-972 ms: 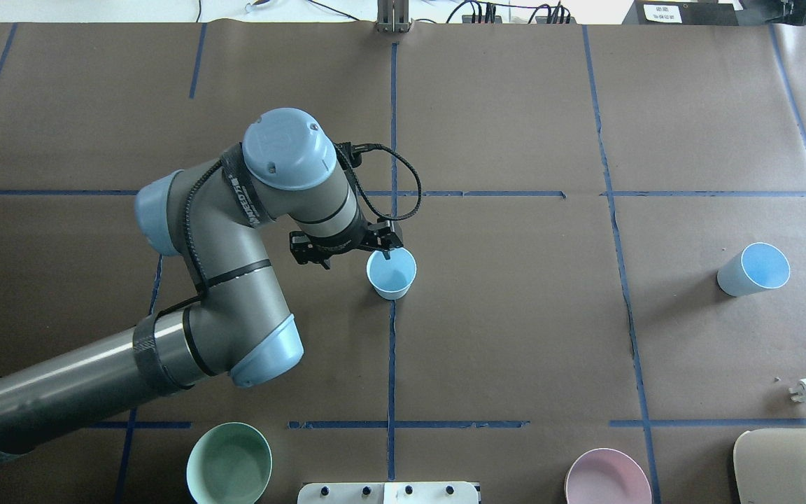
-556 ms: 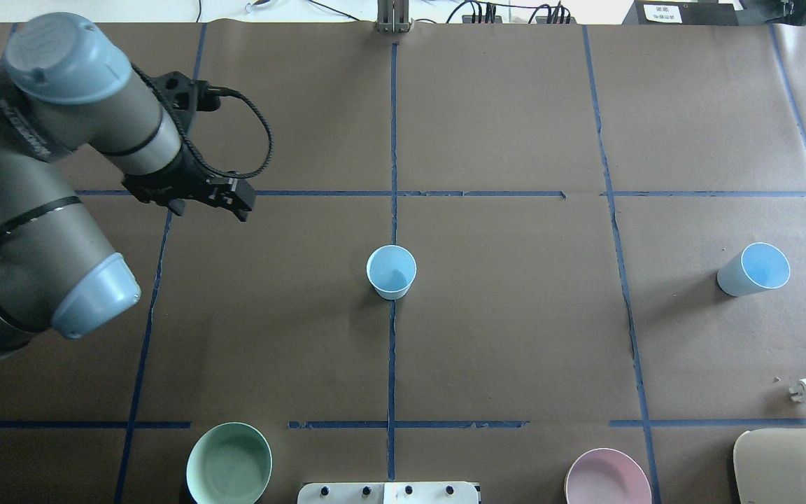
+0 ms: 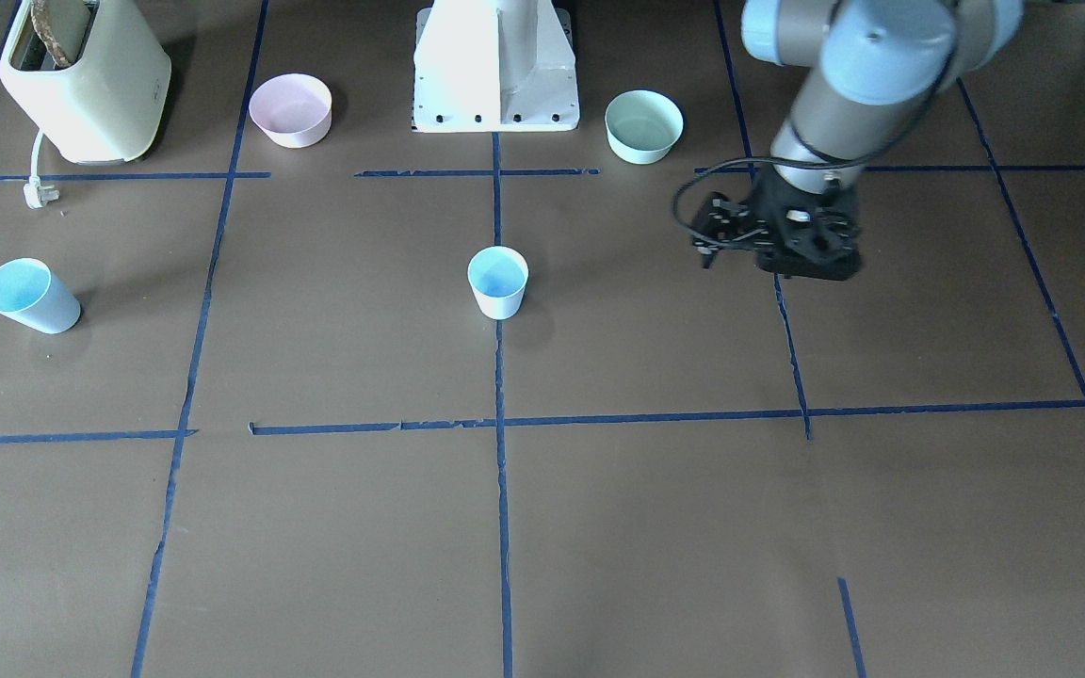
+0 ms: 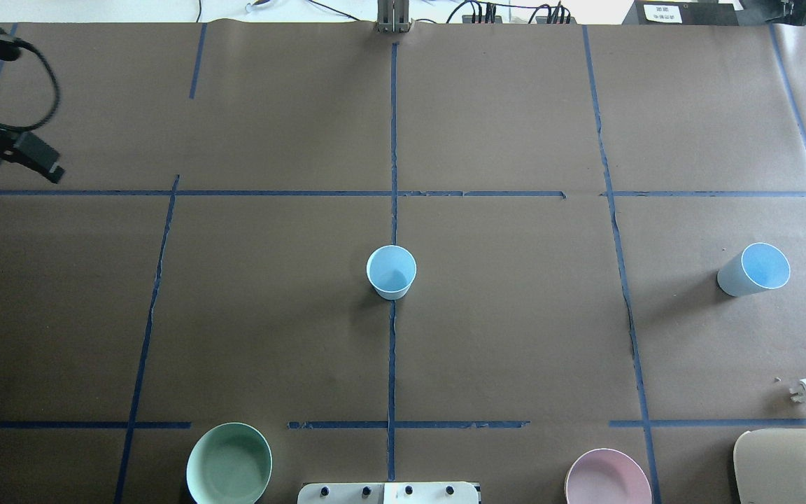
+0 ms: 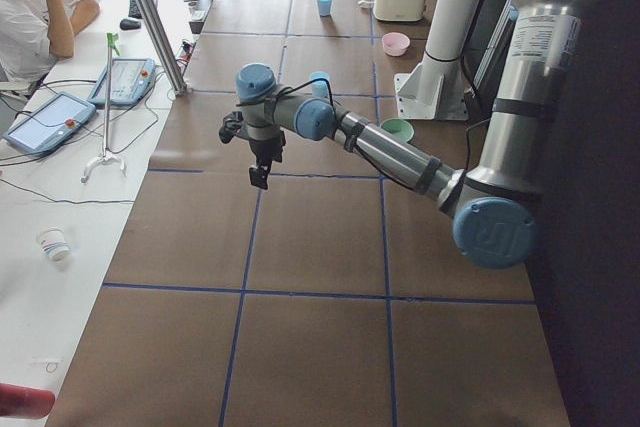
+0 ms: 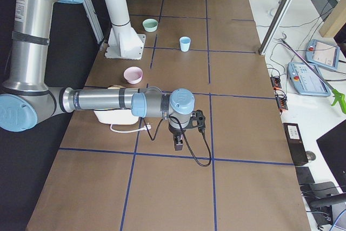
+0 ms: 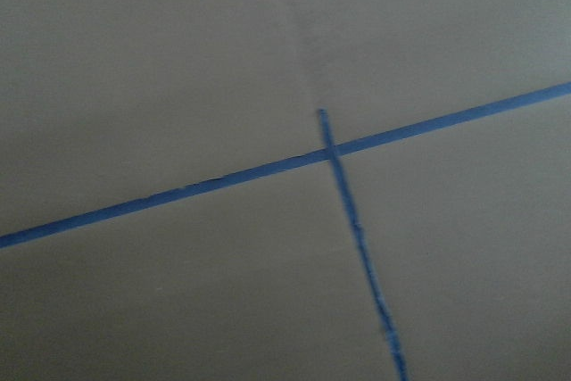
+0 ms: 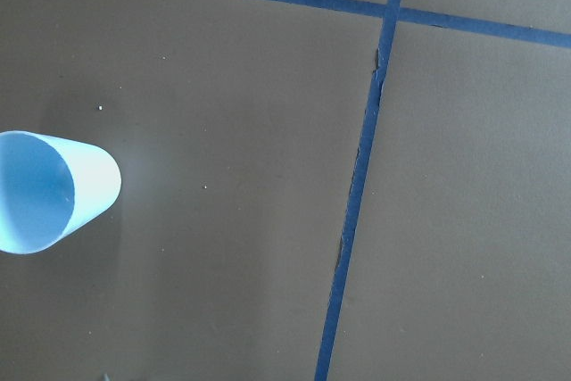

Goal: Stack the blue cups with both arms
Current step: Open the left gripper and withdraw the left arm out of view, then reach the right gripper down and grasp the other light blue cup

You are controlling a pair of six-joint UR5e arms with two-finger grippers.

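One blue cup (image 4: pixel 391 271) stands upright at the table's middle and also shows in the front view (image 3: pixel 498 281). The other blue cup (image 4: pixel 754 269) stands far to the right; the right wrist view has it at its left edge (image 8: pixel 49 192). My left gripper (image 3: pixel 787 256) hangs empty and open above bare paper, well left of the middle cup; overhead it sits at the far-left edge (image 4: pixel 22 150). My right gripper (image 6: pixel 178 142) shows only in the right side view. I cannot tell whether it is open or shut.
A mint-green bowl (image 4: pixel 229 463) and a pink bowl (image 4: pixel 607 477) sit at the near edge beside the white pedestal (image 3: pixel 497 66). A cream toaster (image 3: pixel 81 80) with a loose plug (image 4: pixel 805 390) stands at the near right corner. Blue tape lines grid the brown paper.
My left gripper has left the middle cup and swung away to the far left. The cup stays upright in place. The right cup has not moved.
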